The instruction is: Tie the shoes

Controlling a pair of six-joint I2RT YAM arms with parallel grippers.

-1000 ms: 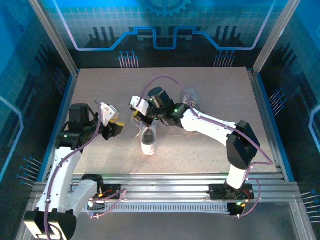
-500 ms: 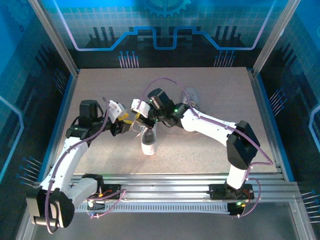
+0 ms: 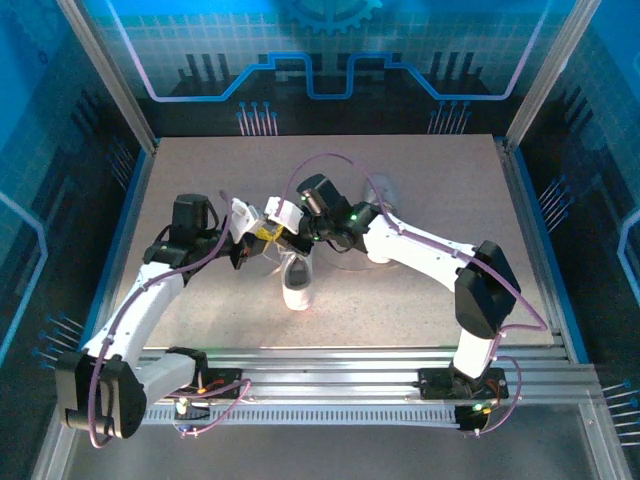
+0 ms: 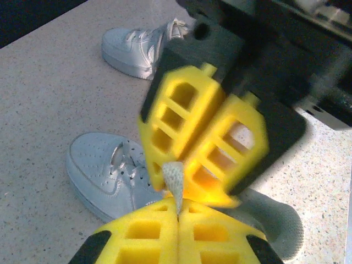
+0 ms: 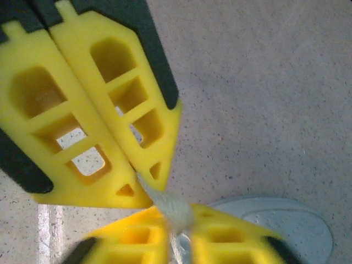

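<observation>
The shoes are pale grey-white sneakers. The near shoe (image 3: pixel 297 288) (image 4: pixel 107 176) (image 5: pixel 286 220) lies below both grippers. The far shoe (image 3: pixel 388 197) (image 4: pixel 135 47) is partly hidden by the right arm. A pale lace (image 4: pixel 174 179) (image 5: pixel 175 212) rises from the near shoe to the grippers, which meet tip to tip above it. My left gripper (image 3: pixel 262 236) (image 4: pixel 177 204) (image 5: pixel 144 190) is shut on the lace end. My right gripper (image 3: pixel 283 228) (image 5: pixel 177 217) (image 4: pixel 184 187) has its yellow fingers parted, and the lace runs through the gap.
The speckled tabletop (image 3: pixel 430 290) spreads around the shoes. Metal frame posts (image 3: pixel 130 100) and blue panels close in the sides and back. A rail (image 3: pixel 330 365) holding both arm bases runs along the near edge.
The left arm swung right to the right gripper and its jaws closed on the lace. The right gripper's jaws, shut before, have parted. The shoes stayed put.
</observation>
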